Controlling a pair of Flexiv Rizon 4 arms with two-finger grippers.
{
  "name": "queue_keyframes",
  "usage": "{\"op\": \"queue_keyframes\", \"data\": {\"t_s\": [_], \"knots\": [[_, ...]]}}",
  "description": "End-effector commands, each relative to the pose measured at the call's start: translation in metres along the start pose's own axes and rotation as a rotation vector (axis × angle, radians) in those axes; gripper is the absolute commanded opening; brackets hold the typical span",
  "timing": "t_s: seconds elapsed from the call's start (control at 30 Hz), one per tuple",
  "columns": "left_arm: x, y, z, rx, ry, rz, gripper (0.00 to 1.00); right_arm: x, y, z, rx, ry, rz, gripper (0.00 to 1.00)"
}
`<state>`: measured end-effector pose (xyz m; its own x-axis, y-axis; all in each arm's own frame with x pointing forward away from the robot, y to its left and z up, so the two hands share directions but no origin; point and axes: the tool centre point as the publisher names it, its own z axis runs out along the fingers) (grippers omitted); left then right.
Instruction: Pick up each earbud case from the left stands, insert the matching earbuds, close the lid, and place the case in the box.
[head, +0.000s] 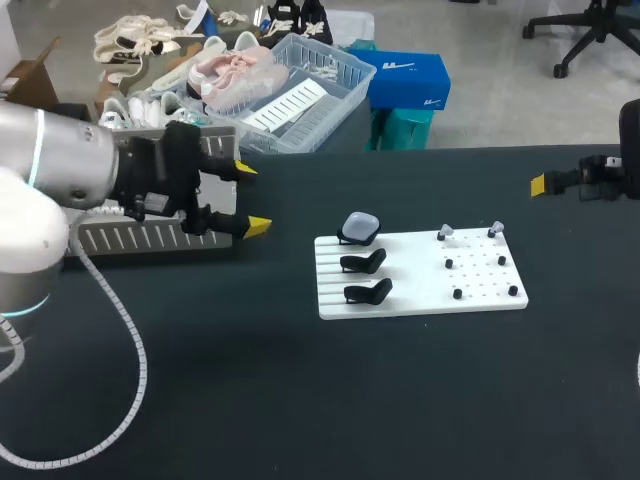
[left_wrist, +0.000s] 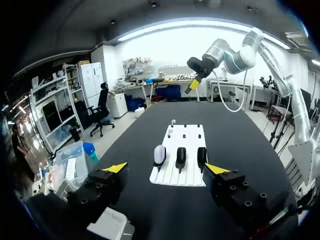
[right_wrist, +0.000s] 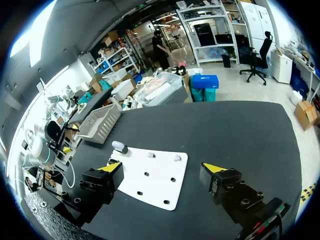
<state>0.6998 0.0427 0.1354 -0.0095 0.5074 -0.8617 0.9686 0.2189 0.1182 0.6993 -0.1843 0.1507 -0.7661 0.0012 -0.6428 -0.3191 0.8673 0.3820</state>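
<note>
A white board (head: 420, 275) lies mid-table. Its left side carries three black stands. The far stand holds a pale grey earbud case (head: 360, 227), lid shut; the other two stands (head: 365, 262) are bare. Two small earbuds (head: 446, 232) sit on pegs at the board's far right. My left gripper (head: 250, 198) hovers open to the left of the board. In the left wrist view the case (left_wrist: 159, 154) is just ahead of my open left gripper (left_wrist: 165, 168). My right gripper (head: 545, 184) hangs open beyond the board's right end. From my right gripper (right_wrist: 161, 167) the board (right_wrist: 155, 180) lies ahead and below.
A grey slotted box (head: 150, 237) stands at the table's left side, partly behind my left gripper; the right wrist view shows this box (right_wrist: 100, 122) beyond the board. Several black pegs (head: 480, 272) dot the board's right half.
</note>
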Motion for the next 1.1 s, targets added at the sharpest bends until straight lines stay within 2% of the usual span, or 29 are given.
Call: {"op": "queue_keyframes", "data": {"t_s": [0.03, 0.2, 0.43, 0.67, 0.77, 0.83, 1.1], "knots": [[0.002, 0.010, 0.024, 0.118, -0.148, 0.056, 1.00, 0.000, 0.000, 0.000, 0.000, 0.000, -0.001, 1.00], [0.001, 0.014, 0.045, 0.146, -0.132, 0.023, 1.00, 0.000, 0.000, 0.000, 0.000, 0.000, -0.001, 1.00], [0.005, 0.011, 0.068, 0.127, -0.103, -0.035, 1.00, 0.000, 0.000, 0.000, 0.000, 0.000, -0.001, 1.00], [0.016, 0.009, 0.087, 0.110, -0.077, -0.014, 1.00, 0.000, 0.000, 0.000, 0.000, 0.000, -0.001, 1.00], [0.020, 0.008, 0.093, 0.106, -0.066, 0.014, 0.93, 0.000, 0.000, 0.000, 0.000, 0.000, -0.001, 1.00], [0.020, 0.009, 0.097, 0.113, -0.067, 0.012, 1.00, 0.000, 0.000, 0.000, 0.000, 0.000, -0.001, 1.00], [0.020, 0.018, 0.109, 0.119, -0.071, -0.014, 1.00, 0.000, 0.000, 0.000, 0.000, 0.000, -0.001, 1.00]]}}
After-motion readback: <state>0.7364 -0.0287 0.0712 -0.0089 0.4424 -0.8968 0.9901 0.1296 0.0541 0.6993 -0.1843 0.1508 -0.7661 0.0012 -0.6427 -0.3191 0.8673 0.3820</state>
